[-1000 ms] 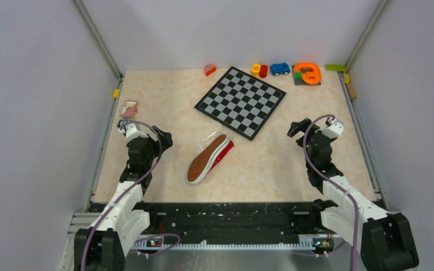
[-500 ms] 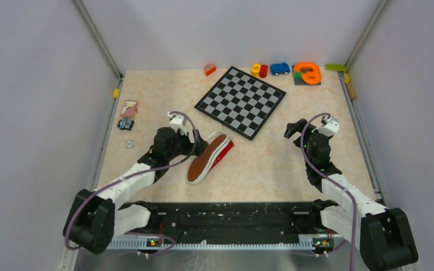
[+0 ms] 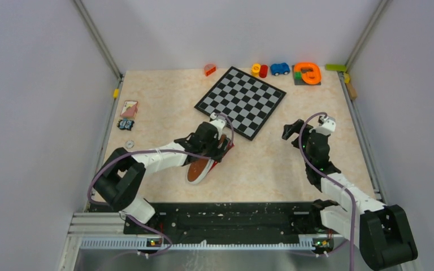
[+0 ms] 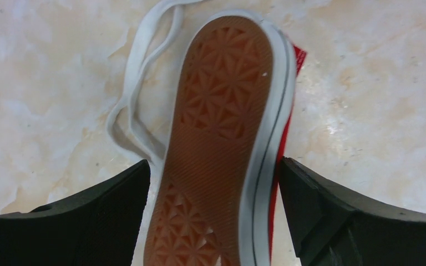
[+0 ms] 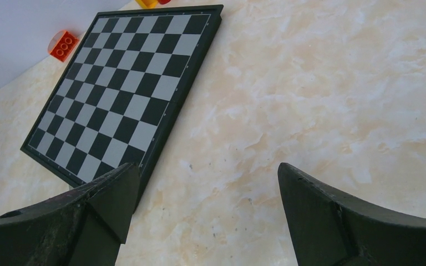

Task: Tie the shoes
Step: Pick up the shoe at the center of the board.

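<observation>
The shoe (image 3: 199,169) is a red sneaker lying on its side near the table's middle, its reddish-brown sole (image 4: 222,111) turned up. White laces (image 4: 136,94) trail loose on the table beside it. My left gripper (image 3: 217,148) is open and straddles the sole, one finger on each side (image 4: 213,183). The right finger (image 4: 310,205) sits close against the red edge; whether it touches I cannot tell. My right gripper (image 3: 291,130) hangs open over bare table (image 5: 208,183), right of the shoe, holding nothing.
A chessboard (image 3: 241,101) lies just behind the shoe, its corner near my right gripper's left finger (image 5: 127,83). Toys line the back edge: an orange brick (image 3: 209,69), a blue car (image 3: 280,68), an orange piece (image 3: 307,73). A card (image 3: 129,107) lies at the left.
My left arm has swung from the table's left side over to the shoe, and its open jaws now stand around the sole. The right arm has barely shifted.
</observation>
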Controlling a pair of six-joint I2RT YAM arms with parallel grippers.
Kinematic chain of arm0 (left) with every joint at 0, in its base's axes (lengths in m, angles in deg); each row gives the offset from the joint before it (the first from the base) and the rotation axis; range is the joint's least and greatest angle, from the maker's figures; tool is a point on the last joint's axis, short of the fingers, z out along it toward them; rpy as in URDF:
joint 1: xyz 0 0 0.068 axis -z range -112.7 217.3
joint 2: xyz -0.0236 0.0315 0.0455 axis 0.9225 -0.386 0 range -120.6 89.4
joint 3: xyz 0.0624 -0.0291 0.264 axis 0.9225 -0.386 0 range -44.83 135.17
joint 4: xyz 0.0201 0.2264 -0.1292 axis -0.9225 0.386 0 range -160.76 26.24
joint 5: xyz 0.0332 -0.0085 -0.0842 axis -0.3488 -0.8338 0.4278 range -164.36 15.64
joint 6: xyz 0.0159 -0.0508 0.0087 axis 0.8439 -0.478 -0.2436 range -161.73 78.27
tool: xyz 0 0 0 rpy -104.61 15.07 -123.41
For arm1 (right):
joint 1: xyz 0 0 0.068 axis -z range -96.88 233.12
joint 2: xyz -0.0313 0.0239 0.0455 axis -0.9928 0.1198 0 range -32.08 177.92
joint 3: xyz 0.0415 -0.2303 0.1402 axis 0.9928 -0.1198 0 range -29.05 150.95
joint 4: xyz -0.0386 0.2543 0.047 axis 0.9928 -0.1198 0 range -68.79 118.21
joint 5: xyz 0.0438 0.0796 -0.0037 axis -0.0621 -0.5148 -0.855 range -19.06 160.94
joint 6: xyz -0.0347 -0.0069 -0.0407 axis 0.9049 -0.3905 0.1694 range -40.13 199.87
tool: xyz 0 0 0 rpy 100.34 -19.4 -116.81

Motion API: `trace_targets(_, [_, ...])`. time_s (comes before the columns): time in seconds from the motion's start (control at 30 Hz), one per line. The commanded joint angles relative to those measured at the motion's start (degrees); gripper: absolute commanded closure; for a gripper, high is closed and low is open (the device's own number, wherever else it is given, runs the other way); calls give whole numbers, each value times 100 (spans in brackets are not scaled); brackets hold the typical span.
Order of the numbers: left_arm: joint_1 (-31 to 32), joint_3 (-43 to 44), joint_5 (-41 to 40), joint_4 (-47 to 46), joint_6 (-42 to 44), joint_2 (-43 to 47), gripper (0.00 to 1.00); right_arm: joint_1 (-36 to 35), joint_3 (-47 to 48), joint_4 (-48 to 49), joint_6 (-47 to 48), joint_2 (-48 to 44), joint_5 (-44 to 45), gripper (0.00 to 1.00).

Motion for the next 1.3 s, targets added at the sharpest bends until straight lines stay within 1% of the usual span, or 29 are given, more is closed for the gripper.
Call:
trace_targets(0.0, [-6,251,-655,377,70,20,13,8,235,195,72,11,-103,3])
trace_targets(0.1, [-34,253,-843,445,-122,89,15,14,237,207,75,13,-113,3])
trace_targets(0.13, [-94,223,-722,430,-168,126,18,15,237,205,77,13,-109,4])
trace_targets(0.17, [-184,171,-488,396,-191,192,21,12,237,209,77,11,-115,4])
trace_targets(0.23, [-427,15,289,209,-200,331,25,10,237,208,78,13,-130,4])
trace_targets(0.27, [-558,-35,701,139,-250,382,29,7,232,212,74,13,-128,4])
trace_targets(0.3, [-726,-68,1092,102,-305,409,38,13,226,215,75,13,-135,4])
trace_targets(0.33, [-883,-76,1523,87,-366,421,44,14,218,231,79,13,-140,4])
trace_targets(0.47, [-1425,-154,2467,-54,-563,496,67,8,216,290,99,63,-254,5])
trace_targets(0.53, [-1569,-150,2717,-96,-710,566,70,7,260,371,150,147,-570,7])
trace_targets(0.63, [-1719,-127,3214,-234,-950,739,71,-98,408,683,348,522,-1442,9])
trace_targets(0.7, [-1836,-60,3587,-304,-1154,826,71,-358,724,521,559,930,-1589,10])
trace_targets(0.73, [-1904,-21,3797,-310,-1257,844,72,-510,945,451,707,1123,-1759,13])
trace_targets(0.8, [-2055,81,4210,-311,-1461,817,72,-765,1187,465,914,1493,-2167,15])
trace_targets(0.87, [-2157,151,4845,-677,-1725,726,73,-925,1284,686,1004,1746,-2779,18])
trace_targets(0.93, [-2208,154,5549,-1143,-2099,596,75,-951,1204,1085,1032,1813,-3296,19])
trace_targets(1.07, [-2277,82,6393,-2323,-2957,327,79,-952,857,1841,1158,1515,-4040,19])
trace_targets(1.1, [-2278,18,6580,-2751,-3245,280,79,-956,782,1953,1149,1427,-4124,19])
trace_targets(1.2, [-2278,-237,6952,-4531,-4460,116,80,-959,630,2260,1119,1215,-4458,20])
trace_targets(1.23, [-2278,-263,7061,-5095,-4849,35,84,-960,573,2561,1106,1169,-4709,20])
trace_targets(1.27, [-2278,-256,7144,-5750,-5417,-73,86,-969,469,2885,1078,1133,-4991,20])
